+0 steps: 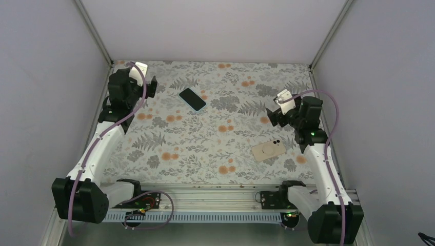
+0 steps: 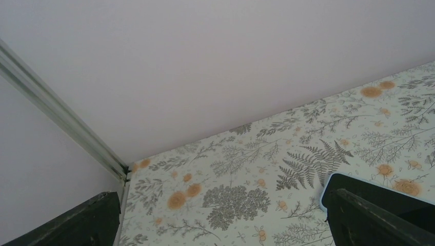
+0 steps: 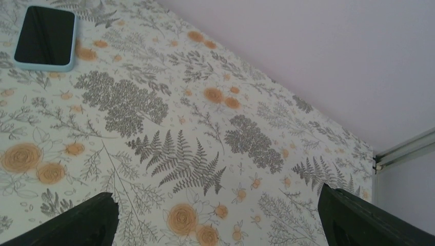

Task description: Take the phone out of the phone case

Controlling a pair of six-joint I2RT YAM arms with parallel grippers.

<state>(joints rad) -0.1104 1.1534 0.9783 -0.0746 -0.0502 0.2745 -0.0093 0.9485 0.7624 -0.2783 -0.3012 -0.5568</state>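
Note:
A phone with a black screen and a light-blue rim (image 1: pixel 192 99) lies face up at the far middle of the table. It also shows in the right wrist view (image 3: pixel 45 36), and partly behind a finger in the left wrist view (image 2: pixel 359 183). A beige slab with a ring mark and two dark camera dots (image 1: pixel 268 150) lies flat at the near right. I cannot tell which of the two is the case. My left gripper (image 1: pixel 150 85) (image 2: pixel 225 225) is open and empty, left of the blue-rimmed phone. My right gripper (image 1: pixel 274 116) (image 3: pixel 220 225) is open and empty, beyond the beige slab.
The table has a floral cloth (image 1: pixel 205 138). Grey walls close it in at the back and both sides, with metal corner posts (image 2: pixel 61 128) (image 3: pixel 405 148). A metal rail (image 1: pixel 205 197) runs along the near edge between the arm bases.

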